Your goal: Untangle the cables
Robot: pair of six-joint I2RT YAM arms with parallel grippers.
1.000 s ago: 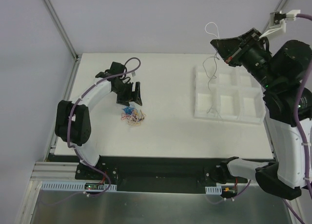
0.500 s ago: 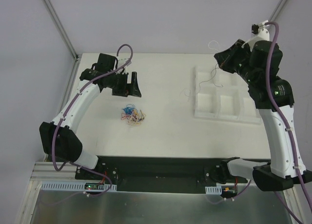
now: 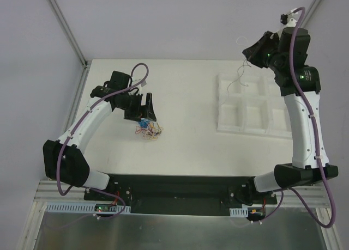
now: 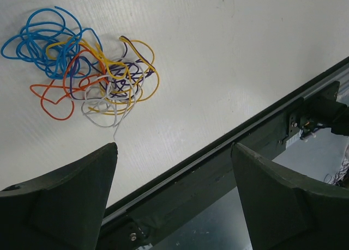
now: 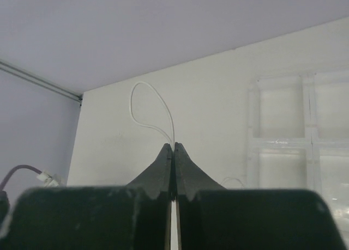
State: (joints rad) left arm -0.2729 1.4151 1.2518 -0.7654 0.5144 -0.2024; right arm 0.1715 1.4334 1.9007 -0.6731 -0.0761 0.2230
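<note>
The left hand [image 3: 146,105] is hovering wide open over the tangle of colored cables [image 3: 148,130] lying on the worktop [image 3: 185,146], while the right hand [image 5: 174,146] is pinching a thin white wire [image 5: 144,83] high above the tray [image 3: 224,127].

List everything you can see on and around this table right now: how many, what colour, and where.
tangle of thin flexible wires: one bundle; blue, orange, yellow, white and dark purple; on the left half of the table, under the left gripper
thin white wire: one; white; pinched in the right gripper, hanging over the tray's far left corner
moulded tray with compartments: one; white; right half of the table
table: one; white; under everything
left gripper: one; black; open, above the tangle, holding nothing
right gripper: one; black; shut on the thin white wire, raised near the tray's far edge
</note>
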